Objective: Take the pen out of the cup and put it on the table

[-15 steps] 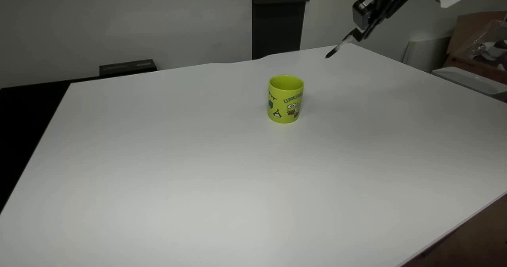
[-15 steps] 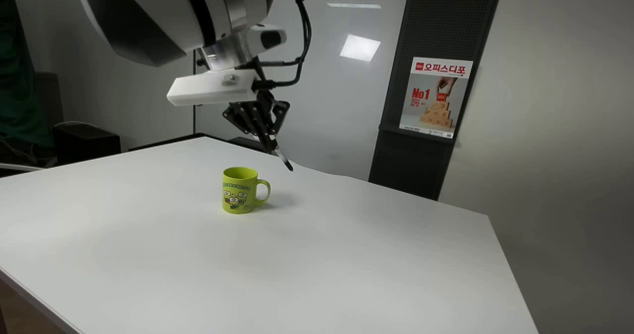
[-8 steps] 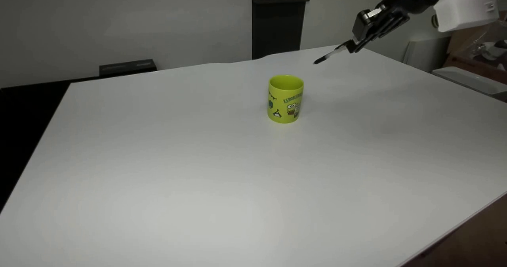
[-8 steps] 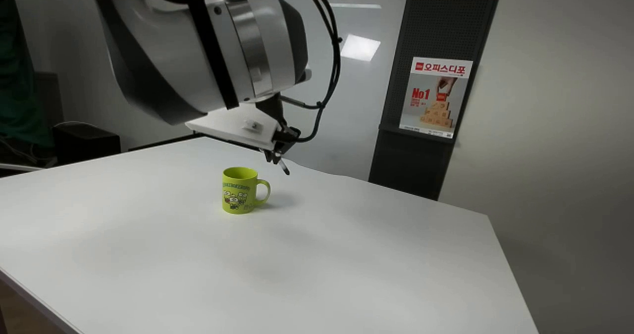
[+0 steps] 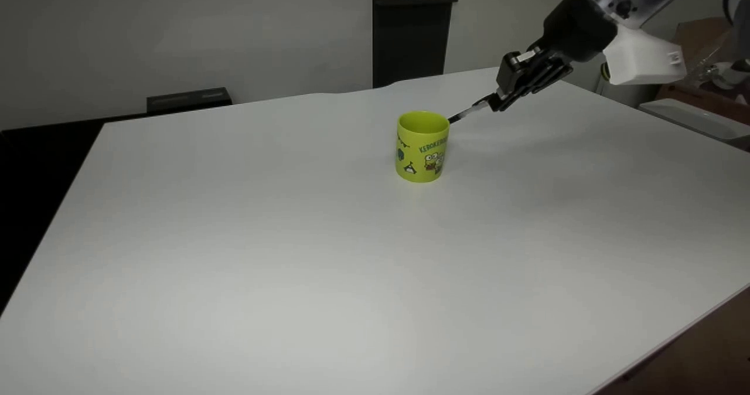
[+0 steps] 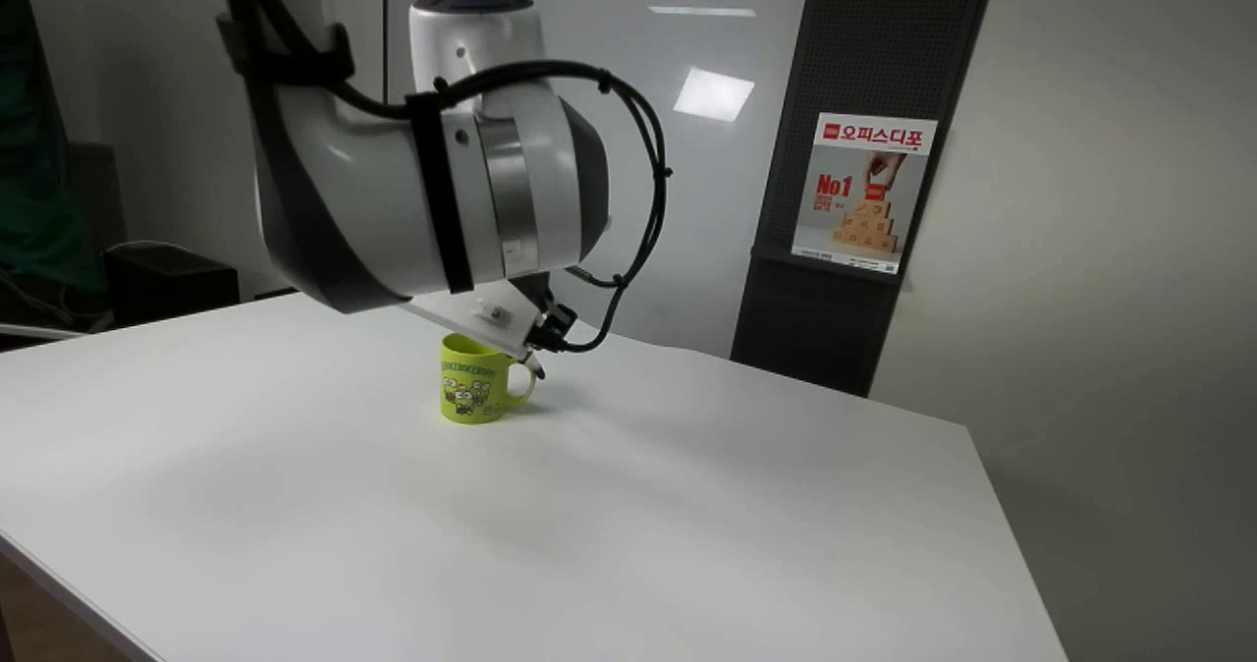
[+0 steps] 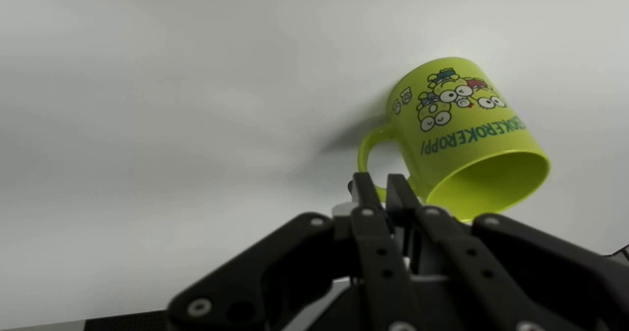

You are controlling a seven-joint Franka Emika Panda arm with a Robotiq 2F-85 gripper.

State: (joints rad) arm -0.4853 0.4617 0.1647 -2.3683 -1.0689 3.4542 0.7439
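The yellow-green cup [image 5: 419, 155] stands upright on the white table [image 5: 281, 266]; it also shows in an exterior view [image 6: 466, 382] and in the wrist view [image 7: 457, 115]. My gripper [image 5: 497, 103] is shut on the thin pen [image 5: 470, 110] and holds it tilted, outside the cup, on its handle side. The pen's dark tip [image 6: 538, 371] shows near the handle; in an exterior view its end passes behind the cup's rim. In the wrist view, a finger of the gripper [image 7: 378, 181] hides most of the pen, and only a dark end [image 7: 350, 187] shows.
The table's far edge lies behind the cup, near the wall. A dark panel with a poster [image 6: 864, 191] stands behind the table. A white tray [image 5: 694, 119] and a cardboard box lie beyond the table's side edge. The arm [image 6: 432, 191] hangs over the table beside the cup.
My gripper has moved down toward the cup with the pen in it, so the pen's tip is now beside the handle. The cup has not moved.
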